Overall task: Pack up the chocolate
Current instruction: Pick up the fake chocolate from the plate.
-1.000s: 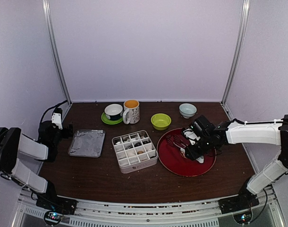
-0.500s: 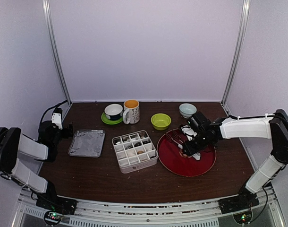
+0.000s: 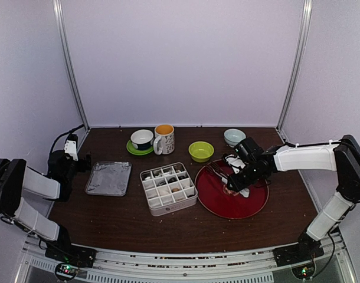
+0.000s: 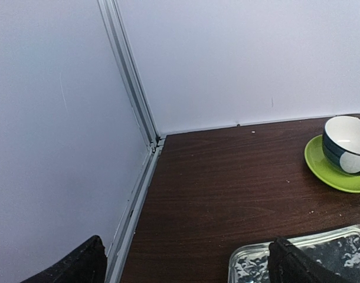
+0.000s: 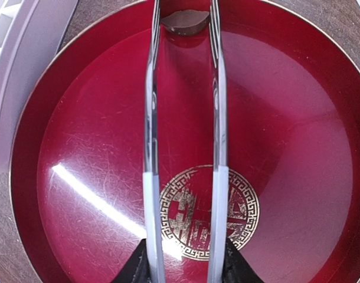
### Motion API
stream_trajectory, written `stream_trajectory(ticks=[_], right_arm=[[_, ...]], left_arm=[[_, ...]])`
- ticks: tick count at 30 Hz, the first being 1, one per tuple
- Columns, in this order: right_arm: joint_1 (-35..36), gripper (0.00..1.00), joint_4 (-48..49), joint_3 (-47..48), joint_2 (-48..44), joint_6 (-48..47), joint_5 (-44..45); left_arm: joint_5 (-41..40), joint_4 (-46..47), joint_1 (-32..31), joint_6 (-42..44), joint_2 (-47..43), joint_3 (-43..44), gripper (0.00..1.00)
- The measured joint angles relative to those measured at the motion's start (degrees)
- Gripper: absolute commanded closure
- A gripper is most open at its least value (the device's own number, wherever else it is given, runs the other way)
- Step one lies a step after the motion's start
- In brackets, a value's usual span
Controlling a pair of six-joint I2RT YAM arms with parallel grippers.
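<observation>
On the dark brown wooden table (image 3: 127,218) the round red lacquered plate (image 5: 298,118) lay just right of the white box of square compartments (image 3: 174,207), several of which already held small sweets. The left gripper (image 4: 186,268) hung at the far left by a foil tray (image 3: 108,178), its fingers spread wide and holding nothing. The right gripper (image 5: 183,274) was over the plate, its fingers pressed onto the two arms of the slim metal tongs (image 5: 217,118). The tong tips stood either side of a small brown piece of chocolate (image 5: 185,21) near the plate's rim on the box side. Whether they had it firmly pinched could not be told. The step in hand looked like picking up this piece; the next move would call for a firmer squeeze, a lift clear of the rim, and a carry to a free compartment
</observation>
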Motion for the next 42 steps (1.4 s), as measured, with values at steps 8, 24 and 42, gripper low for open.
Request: stream_trajectory(ticks=[8, 24, 42], right_arm=[[0.00, 0.74, 1.38, -1.49, -2.36, -0.57, -0.76], [0.83, 0.63, 1.01, -5.99, -11.17, 1.14, -3.39], [0.66, 0.66, 0.79, -1.29, -1.22, 3.67, -0.68]], left_arm=[[0.00, -0.02, 0.00, 0.00, 0.00, 0.04, 0.02], [0.00, -0.02, 0.00, 0.00, 0.00, 0.07, 0.02], [0.00, -0.02, 0.00, 0.00, 0.00, 0.07, 0.02]])
